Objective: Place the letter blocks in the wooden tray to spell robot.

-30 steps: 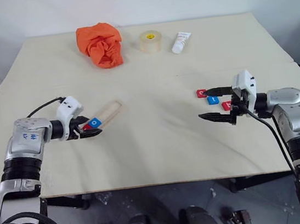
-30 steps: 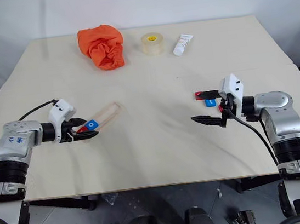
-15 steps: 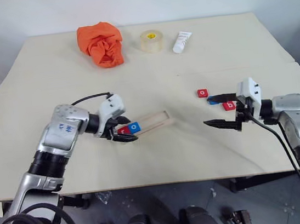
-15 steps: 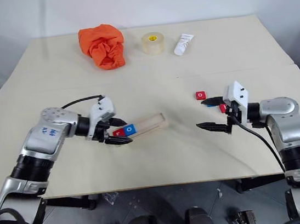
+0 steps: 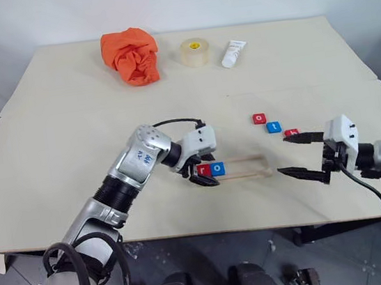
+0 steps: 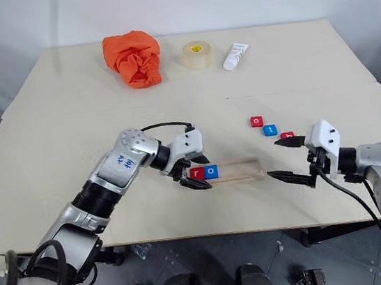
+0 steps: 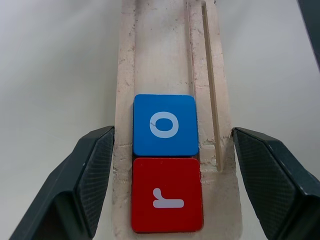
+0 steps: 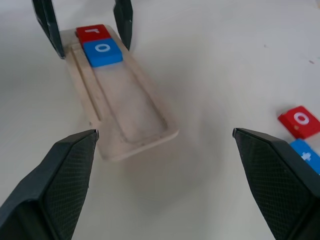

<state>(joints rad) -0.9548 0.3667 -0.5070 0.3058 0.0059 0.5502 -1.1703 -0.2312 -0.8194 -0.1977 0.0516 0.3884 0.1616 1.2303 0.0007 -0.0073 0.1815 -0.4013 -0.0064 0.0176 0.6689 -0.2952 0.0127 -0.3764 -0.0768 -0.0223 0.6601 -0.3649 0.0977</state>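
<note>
Change since the earlier frames: the wooden tray (image 5: pixel 240 170), gripped at one end by the left gripper (image 5: pixel 203 172), has travelled from the table's left side to near its middle and turned to lie crosswise; the right gripper (image 5: pixel 300 155) has drawn back from the loose tiles.

Left eye view: tray, with red r block (image 5: pixel 203 171) and blue o block (image 5: pixel 216 169) at the gripped end, three places bare. Red o block (image 5: pixel 260 118), blue t block (image 5: pixel 273 127) and red b block (image 5: pixel 292 132) lie in a diagonal row just beyond the right gripper, whose fingers stand wide and empty.

Right eye view: same layout; the tray's free end sits near the right gripper's lower finger.

Left wrist view: left fingers (image 7: pixel 90 175) bracket the tray's walls, closed upon it; r and o sit touching between them.

Right wrist view: tray lies ahead between the spread fingers; red o and blue t off to one side.

Risk, as judged: more sliding or an abrupt release could jolt r and o out of place; the tray's free end could strike the right gripper.
</note>
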